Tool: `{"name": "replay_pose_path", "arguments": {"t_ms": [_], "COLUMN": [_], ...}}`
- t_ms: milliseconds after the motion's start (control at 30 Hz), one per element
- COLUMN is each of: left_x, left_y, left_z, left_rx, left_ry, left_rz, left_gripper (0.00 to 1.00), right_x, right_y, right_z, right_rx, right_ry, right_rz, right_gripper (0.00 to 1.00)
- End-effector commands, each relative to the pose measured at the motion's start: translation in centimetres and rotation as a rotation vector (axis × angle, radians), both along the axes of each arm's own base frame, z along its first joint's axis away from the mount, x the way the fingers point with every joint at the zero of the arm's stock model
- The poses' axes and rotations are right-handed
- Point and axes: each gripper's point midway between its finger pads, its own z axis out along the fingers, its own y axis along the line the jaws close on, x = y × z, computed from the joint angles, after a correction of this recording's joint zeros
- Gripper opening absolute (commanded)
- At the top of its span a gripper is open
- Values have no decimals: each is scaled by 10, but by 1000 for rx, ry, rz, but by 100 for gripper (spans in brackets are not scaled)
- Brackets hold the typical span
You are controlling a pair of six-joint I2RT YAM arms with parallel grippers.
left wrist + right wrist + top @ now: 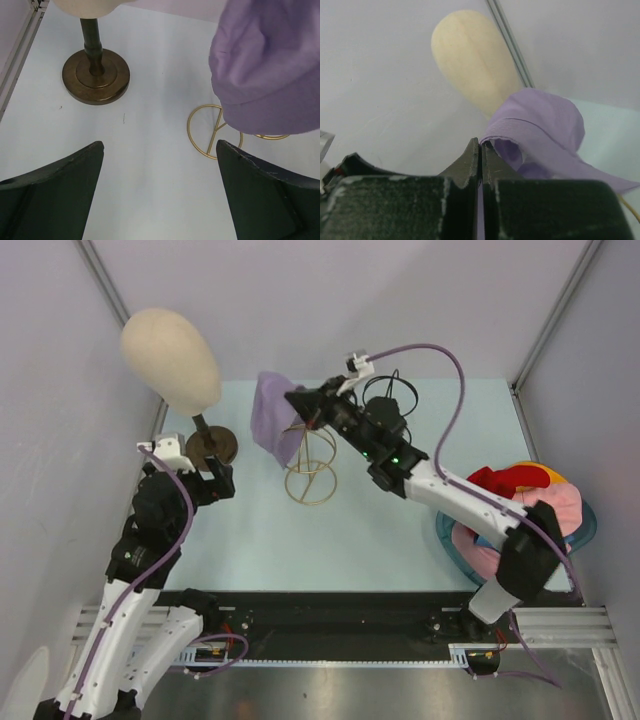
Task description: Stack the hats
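Lilac hat (276, 420): off the bench (150, 170), hanging level with the top of the gold wire stand (312, 468), on its mannequin side. It overlaps the stand's upper loop in the top view; contact cannot be told.
Right end effector (480, 149): fingers pressed together on the brim edge, with fabric pinched between them.
Left end effector (160, 145): fingers spread wide with nothing between them, high over bare bench on the near, mannequin side of the stand.
Other hats (525, 502): heaped in the teal tray (441, 528), well apart from the stand on the right arm's side. Red, orange and pink show; blue is only a sliver.
Mannequin head (170, 358): on a dark pedestal (95, 75), left of the stand and further back.
Key relation: the hat lies beyond the right fingertips, away from the wrist and toward the mannequin. It droops from the pinch with its long axis tilted off vertical. The brim band is lowest in the left wrist view, so the opening probably faces down.
Nearer arm: the right arm holds the hat. The left is near but apart from it.
Step (judged): first hat in carry, none stacked on the stand yet.
Next move (judged): bring the hat back over the stand's centre before lowering.
Risk: the brim could snag the wire loop.
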Motion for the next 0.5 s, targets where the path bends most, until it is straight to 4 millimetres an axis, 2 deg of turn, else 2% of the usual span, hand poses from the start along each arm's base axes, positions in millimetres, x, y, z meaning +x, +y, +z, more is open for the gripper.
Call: {"name": "replay_pose_path", "arguments": {"t_ms": [0, 33, 100, 133, 233, 333, 367, 467], "left_x": [3, 3, 5, 6, 9, 14, 15, 20], "left_y": [6, 6, 4, 4, -2, -6, -7, -9], "left_z": [14, 15, 14, 14, 15, 13, 13, 12], "left_rx": [34, 36, 32, 31, 11, -1, -2, -1], "left_ry": [-31, -29, -23, -23, -27, -20, -18, -15], "left_rz": [14, 14, 12, 11, -10, -19, -20, -27], "left_gripper": [100, 100, 100, 100, 100, 100, 100, 100], "right_x": [-32, -39, -42, -45, -51, -53, -54, -49], "right_y": [-60, -73, -83, -92, -104, -108, -110, -114], "right_z": [27, 20, 8, -5, -26, -63, -81, -107], "right_rx": [41, 31, 21, 15, -3, -79, -99, -91], "right_ry": [-11, 22, 74, 112, 169, 244, 272, 332], "right_rz": [-77, -93, -107, -111, -115, -114, -101, -89], "right_gripper": [0, 0, 0, 0, 0, 0, 0, 0]}}
